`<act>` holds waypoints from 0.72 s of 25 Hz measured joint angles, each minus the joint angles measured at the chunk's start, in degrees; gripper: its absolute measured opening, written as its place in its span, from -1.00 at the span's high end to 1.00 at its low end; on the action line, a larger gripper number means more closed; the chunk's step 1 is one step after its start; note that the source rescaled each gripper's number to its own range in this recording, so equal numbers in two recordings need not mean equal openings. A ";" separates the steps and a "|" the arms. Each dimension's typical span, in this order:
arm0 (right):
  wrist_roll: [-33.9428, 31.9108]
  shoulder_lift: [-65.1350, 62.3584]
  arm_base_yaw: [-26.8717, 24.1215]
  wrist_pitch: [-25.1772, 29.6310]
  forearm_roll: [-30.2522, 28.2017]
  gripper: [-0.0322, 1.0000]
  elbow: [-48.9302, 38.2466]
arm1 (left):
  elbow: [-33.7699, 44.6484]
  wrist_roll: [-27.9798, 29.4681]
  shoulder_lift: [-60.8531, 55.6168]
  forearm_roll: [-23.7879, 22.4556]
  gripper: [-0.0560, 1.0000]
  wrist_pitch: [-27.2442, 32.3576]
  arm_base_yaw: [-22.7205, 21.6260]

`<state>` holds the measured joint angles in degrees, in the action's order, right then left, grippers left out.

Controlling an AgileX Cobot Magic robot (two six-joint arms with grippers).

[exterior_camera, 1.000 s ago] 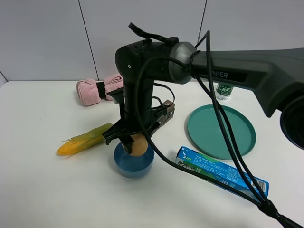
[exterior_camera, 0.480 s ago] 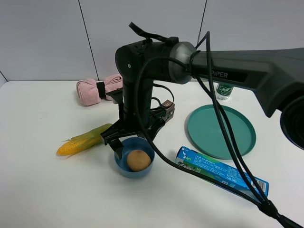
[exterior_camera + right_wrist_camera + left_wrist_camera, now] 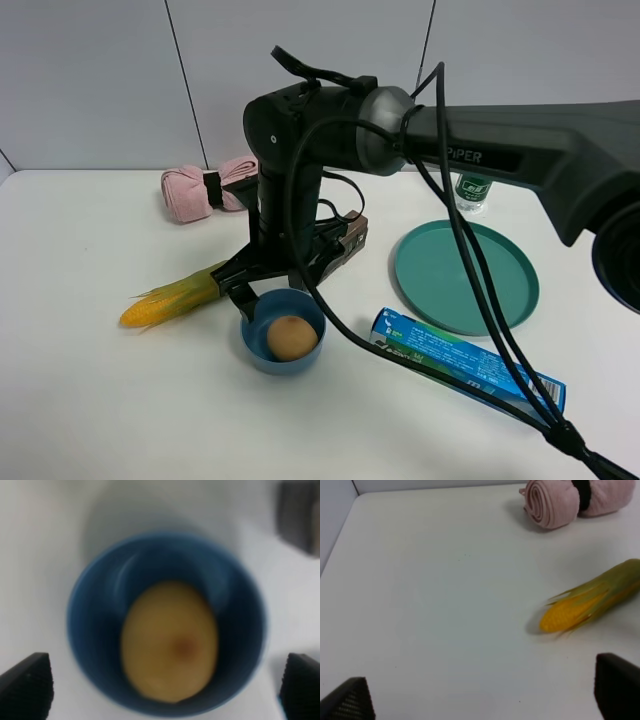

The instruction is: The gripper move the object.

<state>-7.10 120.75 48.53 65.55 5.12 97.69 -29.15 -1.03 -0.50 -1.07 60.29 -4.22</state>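
Note:
The tan-orange egg-shaped object (image 3: pixel 291 337) lies inside the blue bowl (image 3: pixel 258 360) on the white table. My right gripper (image 3: pixel 270 288), a black claw on the bulky black arm reaching across the middle, hangs open just above the bowl's far rim, apart from the object. The right wrist view looks straight down on the object (image 3: pixel 170 640) in the bowl (image 3: pixel 85 605), with the open right gripper (image 3: pixel 162 687) spread wide to both sides. My left gripper (image 3: pixel 482 700) is open and empty over bare table, and it does not show in the exterior view.
A yellow-green corn cob (image 3: pixel 175 296) lies left of the bowl. A rolled pink towel (image 3: pixel 205 188) is behind. A teal plate (image 3: pixel 465 275), a blue box (image 3: pixel 465 360) and a green bottle (image 3: pixel 472 192) are to the right.
My right gripper let go of the object into the bowl and opened. The object now rests free in the bowl.

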 joint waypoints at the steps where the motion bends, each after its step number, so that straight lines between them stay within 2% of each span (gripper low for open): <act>1: -0.22 -0.28 -0.48 -0.14 -0.78 -0.65 0.06 | 0.00 0.00 0.00 0.00 -1.00 0.00 0.00; 5: -0.68 -1.16 -3.46 0.66 -5.12 -0.65 2.76 | 0.00 0.00 0.00 0.00 -1.00 0.00 0.00; 10: -0.45 -3.11 -7.36 3.45 -11.29 -0.65 10.24 | 0.00 0.00 0.00 0.00 -1.00 0.00 0.00; 13: 0.18 -4.70 -10.27 3.46 -11.95 -0.65 13.63 | 0.00 0.00 0.00 0.00 -1.00 0.00 0.00; 18: 2.44 -8.70 -13.65 3.77 -11.84 -0.65 14.33 | 0.00 0.00 0.00 0.00 -1.00 0.00 0.00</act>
<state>-4.66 112.06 34.88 69.31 -6.72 112.02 -29.15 -1.03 -0.50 -1.07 60.29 -4.22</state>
